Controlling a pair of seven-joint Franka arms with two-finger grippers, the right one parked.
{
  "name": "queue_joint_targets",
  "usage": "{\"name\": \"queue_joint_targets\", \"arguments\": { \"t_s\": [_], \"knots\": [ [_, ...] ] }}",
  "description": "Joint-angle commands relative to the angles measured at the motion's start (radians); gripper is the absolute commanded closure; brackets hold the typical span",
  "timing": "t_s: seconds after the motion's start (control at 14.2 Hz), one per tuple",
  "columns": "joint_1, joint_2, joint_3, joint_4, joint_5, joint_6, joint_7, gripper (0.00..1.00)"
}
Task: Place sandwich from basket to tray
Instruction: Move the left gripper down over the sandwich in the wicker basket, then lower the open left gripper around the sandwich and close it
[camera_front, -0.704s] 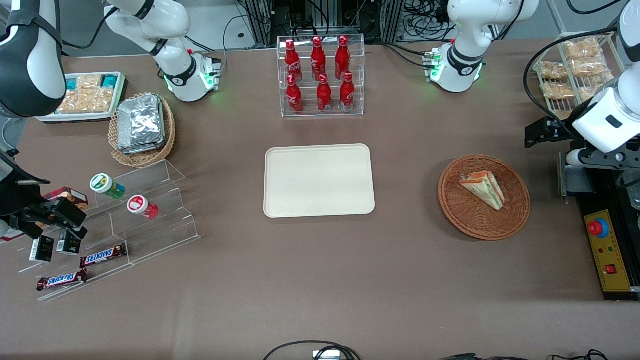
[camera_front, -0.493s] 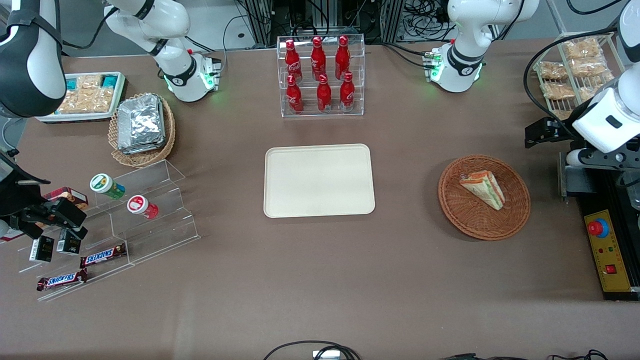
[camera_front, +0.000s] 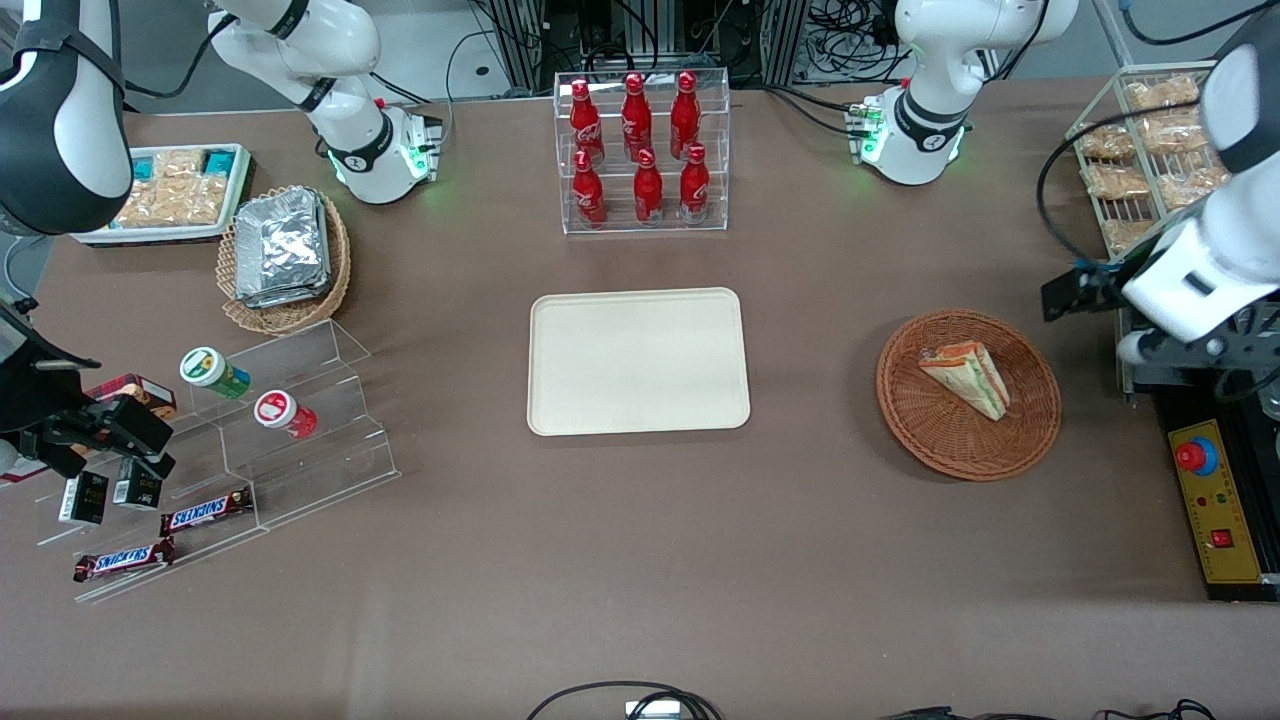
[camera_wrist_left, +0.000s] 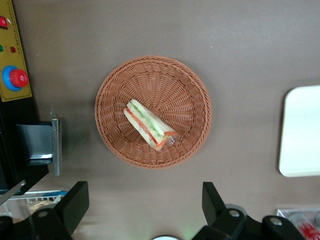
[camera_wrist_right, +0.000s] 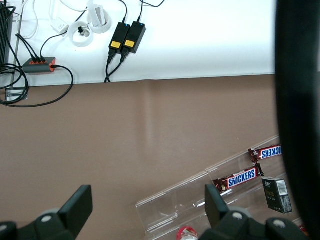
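Note:
The sandwich (camera_front: 966, 377) is a clear-wrapped white-bread wedge with orange, red and green layers. It lies alone in the round reddish-brown wicker basket (camera_front: 915, 425), and shows in the left wrist view too, sandwich (camera_wrist_left: 149, 124) in basket (camera_wrist_left: 186, 85). The cream-beige tray (camera_front: 638, 361) lies flat at the table's middle with nothing on it; one edge of the tray (camera_wrist_left: 302, 131) shows from the wrist. My left gripper (camera_front: 1072, 292) hangs high above the table beside the basket, toward the working arm's end. The gripper (camera_wrist_left: 144, 189) is open, with bare table between its fingers.
An acrylic rack of red bottles (camera_front: 641, 150) stands farther from the front camera than the tray. A wire rack of snack bags (camera_front: 1150, 140) and a yellow control box with a red button (camera_front: 1215, 500) sit at the working arm's end. A tan basket of foil packets (camera_front: 285, 255) and acrylic steps (camera_front: 300, 420) lie toward the parked arm's end.
My left arm has shifted a little toward the basket and nearer to the front camera. The sandwich, basket and tray have not moved.

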Motion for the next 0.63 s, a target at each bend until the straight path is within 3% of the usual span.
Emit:
{"name": "queue_joint_targets", "arguments": {
  "t_s": [0.0, 0.56],
  "knots": [
    [-0.004, -0.029, 0.003, -0.153, 0.018, 0.134, -0.099, 0.0],
    [-0.006, -0.06, 0.003, -0.482, 0.02, 0.501, -0.424, 0.0]
  ]
}}
